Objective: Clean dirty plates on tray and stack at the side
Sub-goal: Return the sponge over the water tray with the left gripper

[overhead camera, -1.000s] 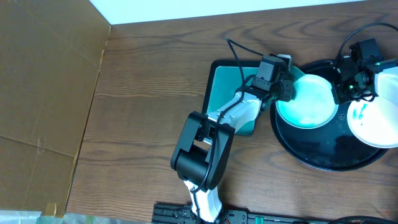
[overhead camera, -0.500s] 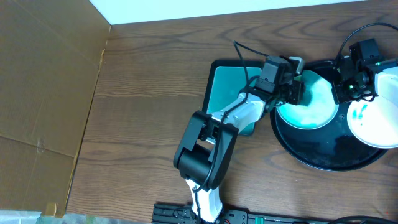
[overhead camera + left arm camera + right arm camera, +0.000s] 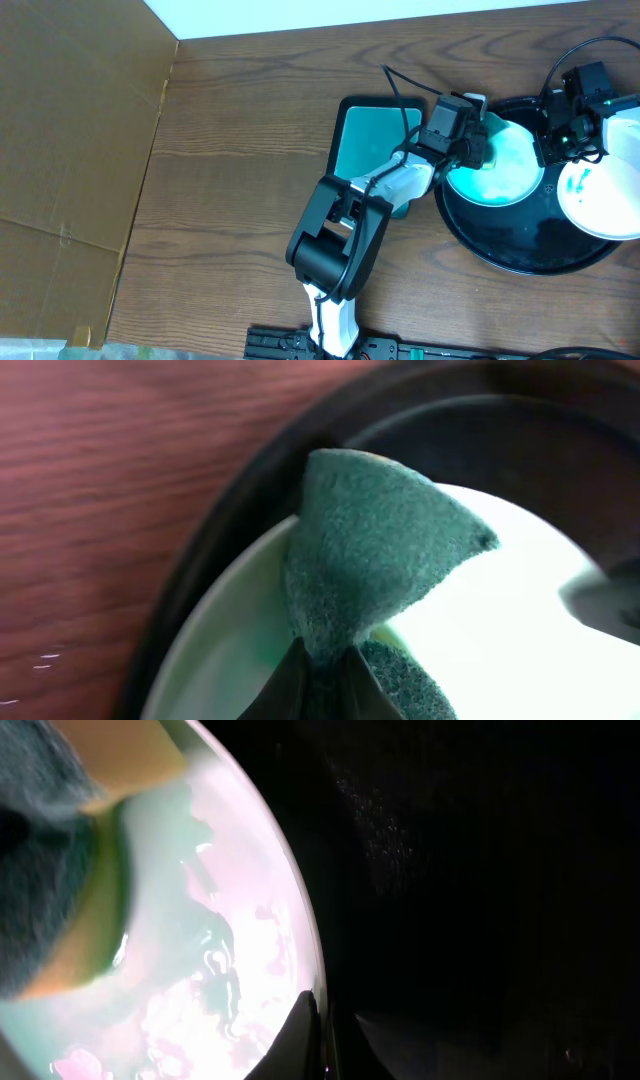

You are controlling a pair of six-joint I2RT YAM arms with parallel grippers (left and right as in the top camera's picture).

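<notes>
Left hand (image 3: 477, 145) pinches a green sponge (image 3: 380, 550) over a dirty plate (image 3: 508, 162).

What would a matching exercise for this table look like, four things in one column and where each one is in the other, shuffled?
Things
1. sponge
2. dish
3. tray
4. cardboard

Places
A. far left of the table
B. under the plates
C. pinched in the left gripper
D. on top of the tray

Pairs: 1-C, 2-D, 3-B, 4-A
</notes>
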